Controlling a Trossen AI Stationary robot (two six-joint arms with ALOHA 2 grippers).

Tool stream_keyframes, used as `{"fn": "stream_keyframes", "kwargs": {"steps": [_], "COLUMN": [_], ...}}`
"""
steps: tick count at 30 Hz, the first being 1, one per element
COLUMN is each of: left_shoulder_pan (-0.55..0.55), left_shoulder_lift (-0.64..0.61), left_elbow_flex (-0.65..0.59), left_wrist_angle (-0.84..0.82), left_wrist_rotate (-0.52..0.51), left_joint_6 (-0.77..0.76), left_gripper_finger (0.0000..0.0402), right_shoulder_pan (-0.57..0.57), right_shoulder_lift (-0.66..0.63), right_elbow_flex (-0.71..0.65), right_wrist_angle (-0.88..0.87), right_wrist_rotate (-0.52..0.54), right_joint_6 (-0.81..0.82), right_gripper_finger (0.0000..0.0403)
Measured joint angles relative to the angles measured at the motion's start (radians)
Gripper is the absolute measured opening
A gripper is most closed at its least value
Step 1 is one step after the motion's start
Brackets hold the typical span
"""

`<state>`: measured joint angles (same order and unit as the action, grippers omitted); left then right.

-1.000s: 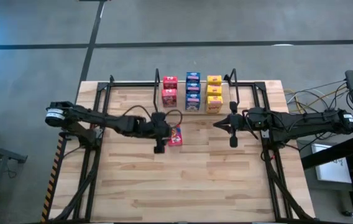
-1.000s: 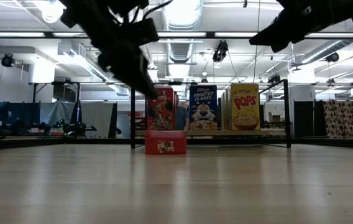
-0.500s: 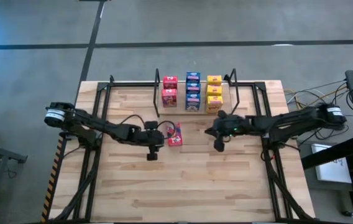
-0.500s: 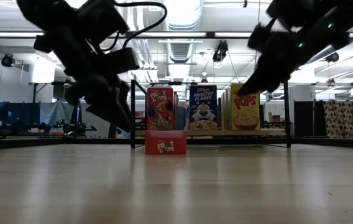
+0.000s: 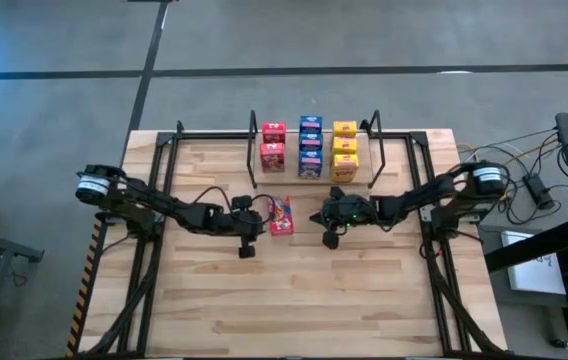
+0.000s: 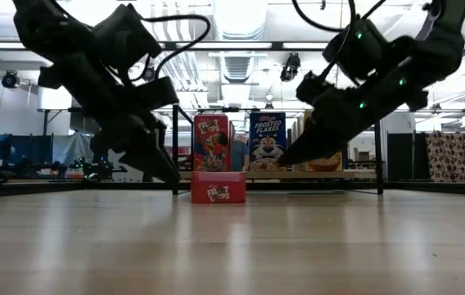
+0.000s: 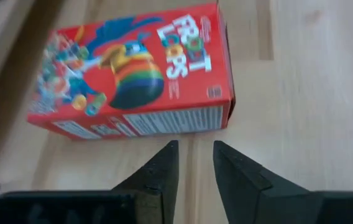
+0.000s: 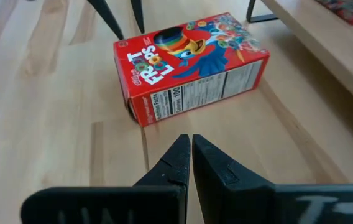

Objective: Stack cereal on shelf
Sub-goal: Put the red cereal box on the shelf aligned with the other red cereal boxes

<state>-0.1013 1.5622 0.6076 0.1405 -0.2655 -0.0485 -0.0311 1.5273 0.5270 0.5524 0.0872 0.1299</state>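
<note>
A red cereal box (image 5: 281, 216) lies flat on its broad face on the table, just in front of the shelf (image 5: 365, 170). It also shows in the low view (image 6: 218, 188) and in both wrist views (image 7: 133, 81) (image 8: 189, 65). On the shelf stand two red boxes (image 5: 273, 145), three blue boxes (image 5: 310, 146) and three yellow boxes (image 5: 344, 149). My left gripper (image 5: 246, 250) (image 7: 195, 146) is low over the table, left and near of the lying box, its fingers a narrow gap apart and empty. My right gripper (image 5: 330, 240) (image 8: 187, 138) is shut and empty, right and near of the box.
The shelf's black upright posts (image 5: 253, 150) (image 5: 375, 148) stand at its two ends. The black frame rails (image 5: 164, 160) (image 5: 419, 160) run along the table's left and right sides. Bare wooden tabletop (image 5: 294, 300) stretches toward the near edge.
My right gripper has gone toward the table's left and down, closing in on the lying red box. My left gripper has drawn back from the box toward the table's left and near edge and sunk lower. The box has stayed where it was.
</note>
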Motion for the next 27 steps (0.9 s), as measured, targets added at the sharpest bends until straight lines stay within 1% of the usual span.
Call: {"fn": "stream_keyframes", "kwargs": {"steps": [5,8,14,19,23,27], "left_shoulder_pan": [0.0,0.0,0.0,0.0,0.0,-0.001], "left_shoulder_lift": [0.07,0.109,0.147,0.148,0.145,0.145], "left_elbow_flex": [-0.001,0.007,0.026,0.028,0.03,0.039], "left_wrist_angle": [0.085,0.126,0.126,0.13,0.13,0.121], "left_wrist_rotate": [0.001,0.002,0.002,0.002,0.002,-0.001], "left_joint_6": [-0.016,-0.021,-0.024,-0.04,-0.043,-0.042], "left_gripper_finger": [0.0076,0.0073,0.0068,0.0068,0.0068,0.0068], "right_shoulder_pan": [0.0,0.0,0.0,0.0,0.001,0.005], "right_shoulder_lift": [0.115,0.163,0.229,0.274,0.29,0.279], "right_elbow_flex": [0.003,0.016,0.071,0.111,0.142,0.152], "right_wrist_angle": [0.155,0.192,0.194,0.185,0.179,0.179], "right_wrist_rotate": [0.0,0.001,-0.006,-0.019,-0.09,-0.132], "right_joint_6": [-0.018,-0.018,-0.014,-0.017,-0.015,-0.014], "right_gripper_finger": [0.0009,0.0009,0.0009,0.0009,0.0009,0.0009]}}
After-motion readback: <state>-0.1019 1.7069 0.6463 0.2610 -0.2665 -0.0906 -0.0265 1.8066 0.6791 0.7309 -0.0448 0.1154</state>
